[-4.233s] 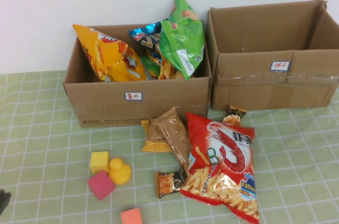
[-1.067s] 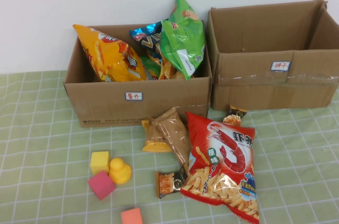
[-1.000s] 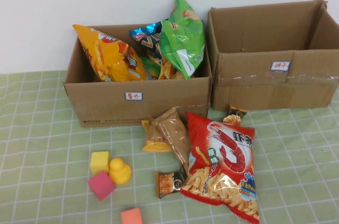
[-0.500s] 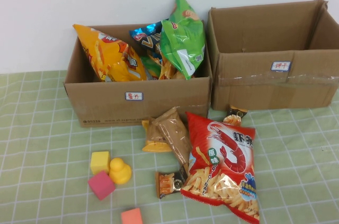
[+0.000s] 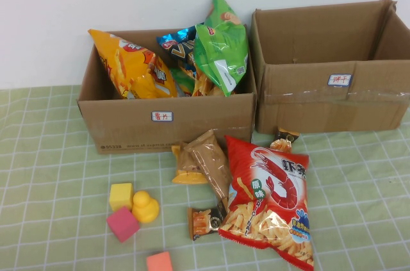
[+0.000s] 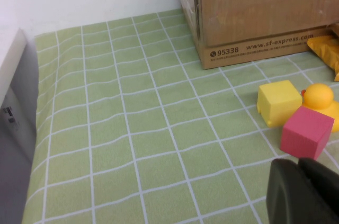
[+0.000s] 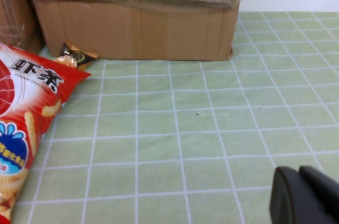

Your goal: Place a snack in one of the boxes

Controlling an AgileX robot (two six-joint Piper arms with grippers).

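Cardboard left box holds chip bags; left tool, right tool closed, empty.

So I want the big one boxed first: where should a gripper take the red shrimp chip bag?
Probably the red shrimp chip bag's near crimped edge, from above: it lies flat, puffy in the middle. The right gripper, shut, is nearest; the left gripper, shut, sits by the blocks.

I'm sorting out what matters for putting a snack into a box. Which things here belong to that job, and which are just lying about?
Job:
- red shrimp-chip bag
- brown snack packet
- small orange packet
- left box, holding chip bags
- right box
- left gripper, shut, near the blocks
- right gripper, shut, over bare cloth

Lying about:
- yellow block
- yellow duck
- pink block
- orange block
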